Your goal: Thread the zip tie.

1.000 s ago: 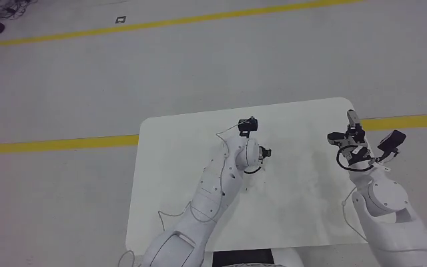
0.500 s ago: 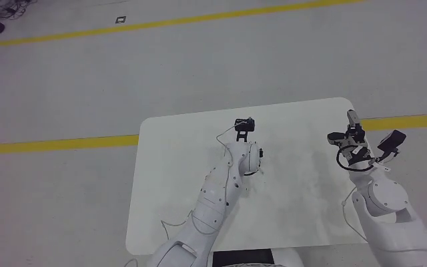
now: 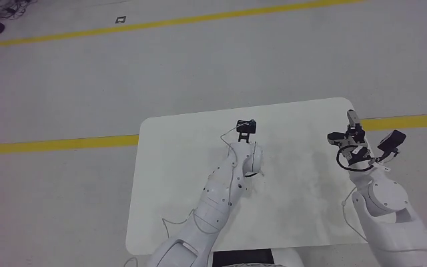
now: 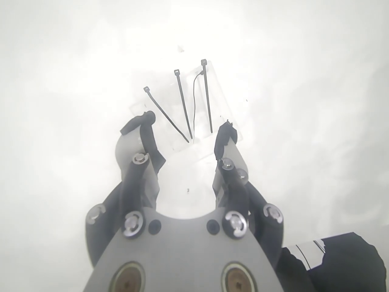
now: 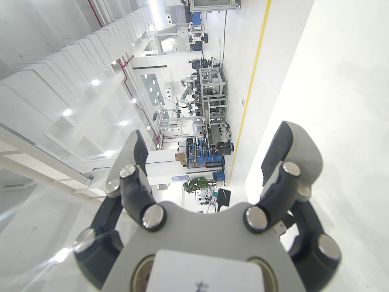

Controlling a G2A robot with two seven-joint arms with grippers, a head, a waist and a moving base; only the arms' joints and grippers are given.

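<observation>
Three black zip ties lie side by side on a clear plastic sheet (image 4: 217, 81) on the white table: a left zip tie (image 4: 165, 113), a middle zip tie (image 4: 183, 101) and a right zip tie (image 4: 207, 95). A thin curved black strand (image 4: 194, 98) lies between the middle and right ones. My left gripper (image 4: 186, 124) hangs open just above the pointed ends of the ties, holding nothing. In the top view the left arm (image 3: 250, 157) is over the table's middle. My right gripper (image 5: 209, 147) is open and empty, raised at the table's right edge (image 3: 351, 120) and facing out into the room.
The white table (image 3: 300, 200) has bare surface all around the left arm. Yellow floor lines (image 3: 67, 143) run past the table. The right arm stands off the right-hand corner.
The left arm's wrist has turned and shifted slightly, its black camera block hardly moving. The right arm has stayed still.
</observation>
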